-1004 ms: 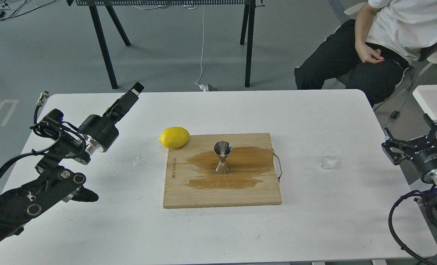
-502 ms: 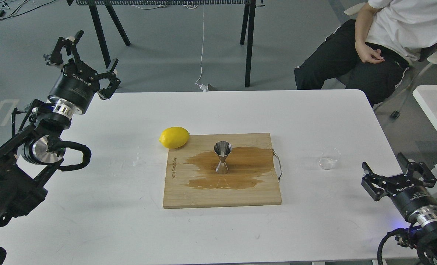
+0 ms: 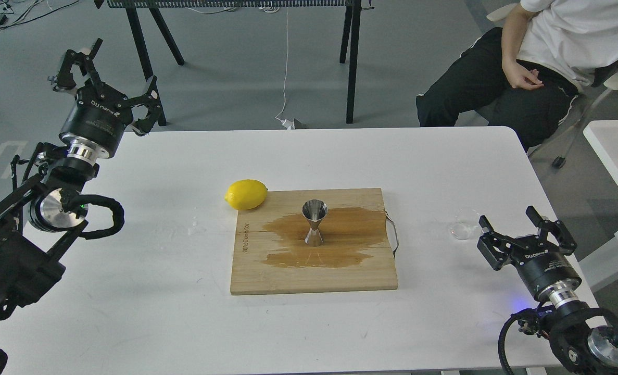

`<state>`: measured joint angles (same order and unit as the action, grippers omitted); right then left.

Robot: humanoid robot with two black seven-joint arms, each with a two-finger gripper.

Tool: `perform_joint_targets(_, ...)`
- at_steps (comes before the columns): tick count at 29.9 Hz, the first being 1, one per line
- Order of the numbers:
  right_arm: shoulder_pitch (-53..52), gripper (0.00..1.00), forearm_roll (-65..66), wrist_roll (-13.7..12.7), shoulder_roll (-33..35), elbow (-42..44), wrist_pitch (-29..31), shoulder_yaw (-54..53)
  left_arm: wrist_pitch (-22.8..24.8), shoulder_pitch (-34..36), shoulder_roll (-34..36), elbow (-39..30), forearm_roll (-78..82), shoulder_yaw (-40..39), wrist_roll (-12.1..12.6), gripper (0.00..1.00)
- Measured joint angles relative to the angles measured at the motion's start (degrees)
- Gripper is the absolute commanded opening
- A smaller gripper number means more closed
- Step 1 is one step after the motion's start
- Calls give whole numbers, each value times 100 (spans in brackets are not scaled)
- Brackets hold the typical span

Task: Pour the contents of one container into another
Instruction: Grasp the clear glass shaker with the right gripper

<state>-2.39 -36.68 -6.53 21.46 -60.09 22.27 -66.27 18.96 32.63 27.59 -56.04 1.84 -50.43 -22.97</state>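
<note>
While spread wide and empty, right tool (image 3: pixel 522 229) just beside glass cup (image 3: pixel 465 224) near table's right edge; left tool (image 3: pixel 105 78) likewise released

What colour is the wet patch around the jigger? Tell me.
Darker brown than the pale cutting board, spreading around the jigger; head view.

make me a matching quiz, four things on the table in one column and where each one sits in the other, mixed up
Things:
1. lemon
2. steel jigger
3. clear glass cup
4. right pincer

Places:
A. upright on the wet stain of the cutting board
B. on the white table, right of the board's metal handle
C. open, just right of the glass cup
D. at the board's far left corner

Pairs: 1-D, 2-A, 3-B, 4-C
</note>
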Motion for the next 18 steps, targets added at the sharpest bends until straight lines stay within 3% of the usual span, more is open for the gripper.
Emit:
perform_joint_targets(4,-205,100,20,7,-6,-3,-796,24,-10,-2,1,-3,0,-3,-4,100)
perform_joint_targets(12,-433,100,54,62,-182,159,-1802,13,-44,-11,1,2,0,-2,-11,100)
perform_joint_targets(18,-671,100,63,65,-614,568,-2077,13,-74,-28,-7,18,3,38,1,100)
